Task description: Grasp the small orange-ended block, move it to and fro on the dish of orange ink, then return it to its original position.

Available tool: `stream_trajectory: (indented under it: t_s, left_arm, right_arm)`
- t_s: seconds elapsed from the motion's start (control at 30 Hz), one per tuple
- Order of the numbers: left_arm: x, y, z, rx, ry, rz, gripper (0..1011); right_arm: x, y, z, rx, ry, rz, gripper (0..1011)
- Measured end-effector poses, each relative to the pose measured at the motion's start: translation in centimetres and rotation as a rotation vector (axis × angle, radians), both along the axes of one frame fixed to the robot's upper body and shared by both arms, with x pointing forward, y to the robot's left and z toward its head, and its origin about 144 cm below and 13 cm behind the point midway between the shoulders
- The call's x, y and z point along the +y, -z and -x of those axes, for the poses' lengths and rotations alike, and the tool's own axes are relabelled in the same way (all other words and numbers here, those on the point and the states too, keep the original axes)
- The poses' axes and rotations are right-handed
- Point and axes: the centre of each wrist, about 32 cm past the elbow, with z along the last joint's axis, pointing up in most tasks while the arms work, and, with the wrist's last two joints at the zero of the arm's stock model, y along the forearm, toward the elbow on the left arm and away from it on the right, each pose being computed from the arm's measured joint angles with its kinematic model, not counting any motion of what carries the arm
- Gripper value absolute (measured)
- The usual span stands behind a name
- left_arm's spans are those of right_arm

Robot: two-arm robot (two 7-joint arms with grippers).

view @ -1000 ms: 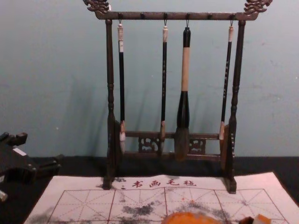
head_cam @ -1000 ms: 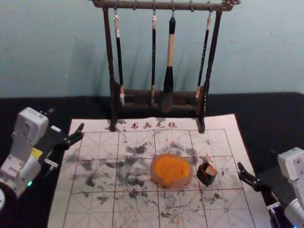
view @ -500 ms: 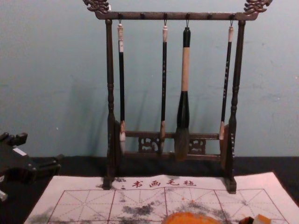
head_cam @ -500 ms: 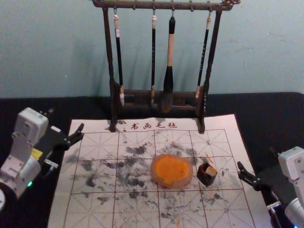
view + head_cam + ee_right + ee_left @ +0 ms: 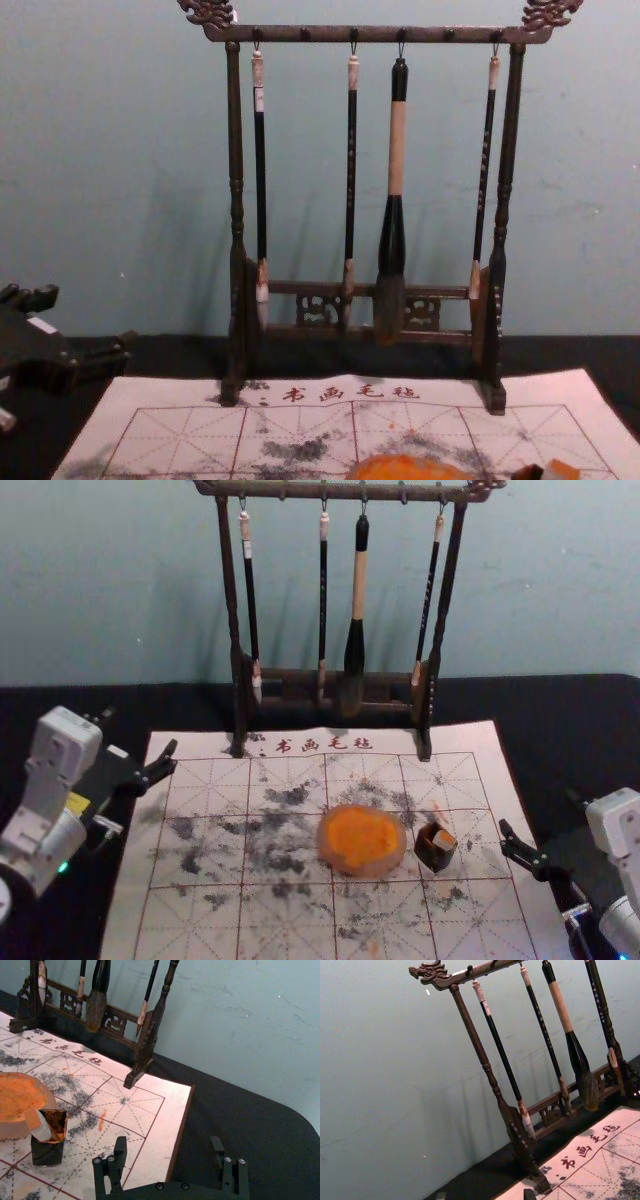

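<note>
One small block (image 5: pixel 41 1131) leans in a square, dark pot (image 5: pixel 47 1154), to the left of the right pincer (image 5: pixel 540 815) and near it. The block looks whitish and straight-edged, with a dull orange end tilted upward and jutting above the rim; orange smears the pot's inside. That pincer is open, its jaws wide apart with nothing between them. Farther left from it, just beside the pot, sits a rounded dish (image 5: pixel 12 1130) with a pinkish wall, holding orange ink (image 5: pixel 17 1097). Both rest on a gridded sheet (image 5: pixel 125 930) laid over the black counter (image 5: pixel 560 720). Well apart, across the sheet, the left pincer (image 5: pixel 140 732) hangs open and empty. Beyond both pincers, a wooden rack (image 5: pixel 300 492) carries four brushes (image 5: pixel 359 590).
</note>
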Motion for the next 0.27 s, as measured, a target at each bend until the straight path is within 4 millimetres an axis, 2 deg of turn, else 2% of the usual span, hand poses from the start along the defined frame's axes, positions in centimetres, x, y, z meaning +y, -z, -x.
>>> stream_trajectory:
  t_s: [0.27]
  left_arm:
    - [0.00, 0.00, 0.00, 0.000, 0.000, 0.000, 1001]
  right_arm:
    - [-0.01, -0.02, 0.00, 0.000, -0.001, 0.000, 1002]
